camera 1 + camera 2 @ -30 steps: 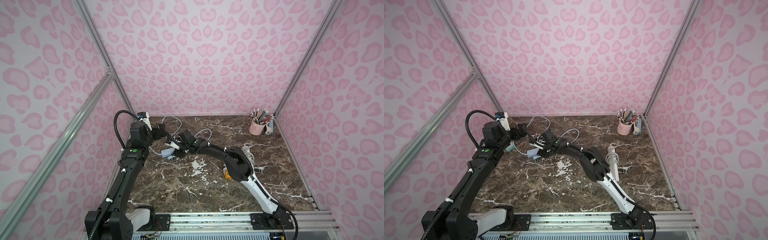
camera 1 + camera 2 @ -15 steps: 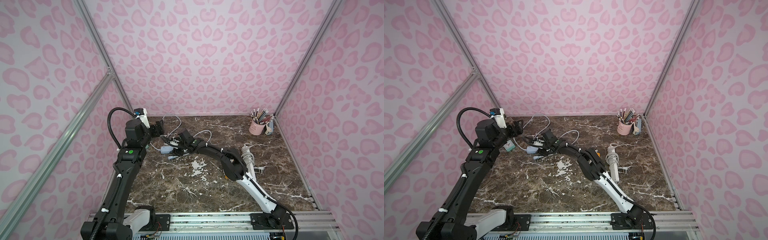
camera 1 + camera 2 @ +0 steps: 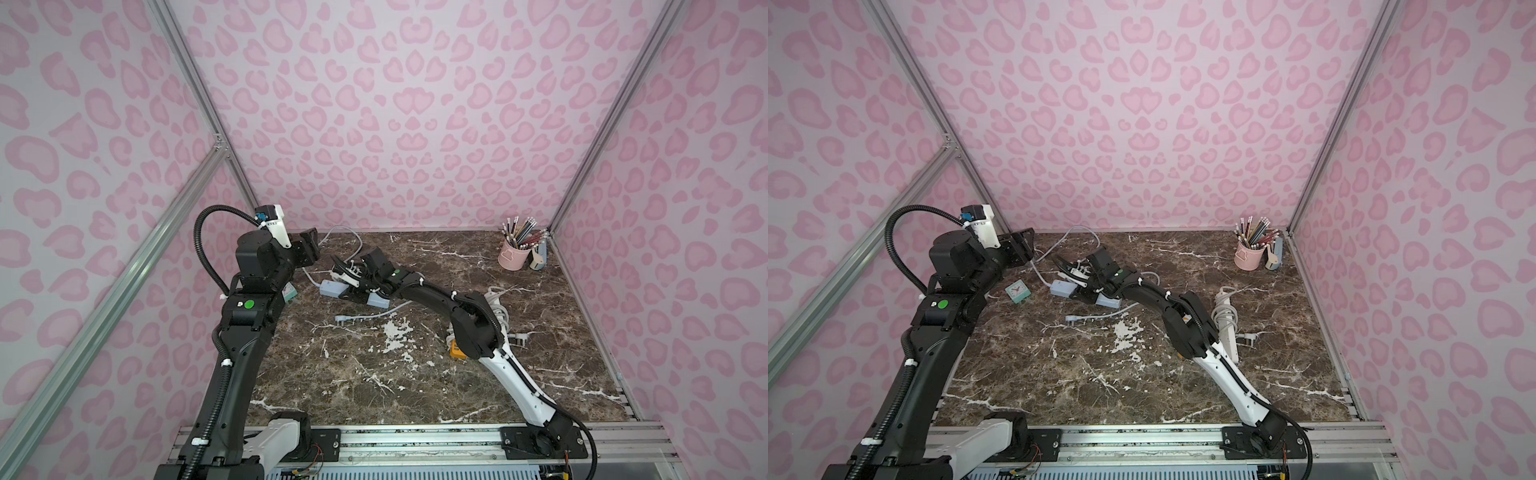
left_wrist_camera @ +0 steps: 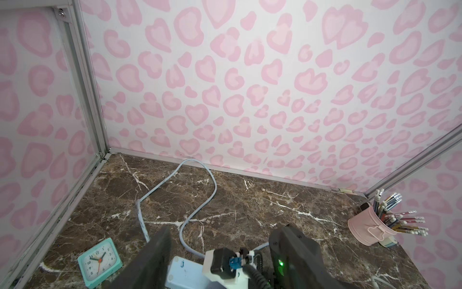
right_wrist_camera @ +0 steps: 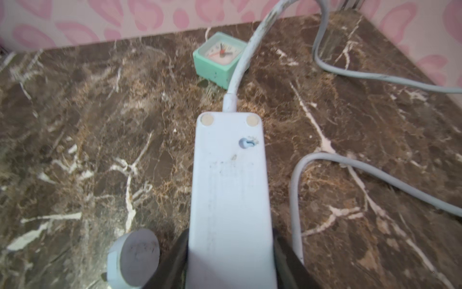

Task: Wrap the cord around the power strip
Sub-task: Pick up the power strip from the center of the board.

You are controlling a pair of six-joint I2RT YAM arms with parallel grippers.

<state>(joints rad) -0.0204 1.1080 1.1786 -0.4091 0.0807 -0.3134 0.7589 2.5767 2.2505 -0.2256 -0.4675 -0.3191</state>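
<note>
The right jaws are clamped on the power strip (image 5: 230,195), seemingly to steady it; the left jaws are held spread and empty near the loose cord (image 4: 215,187).

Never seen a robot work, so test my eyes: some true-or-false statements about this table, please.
The pale grey cord is wound around the pale blue plastic power strip. False: it trails loose over the brown marble table.
The right arm's jaws grip that strip. True.
The left arm's jaws hold the mint square clock. False: they are open and empty; the clock stands on the table.
The round pink cup holds pencils. True.
</note>
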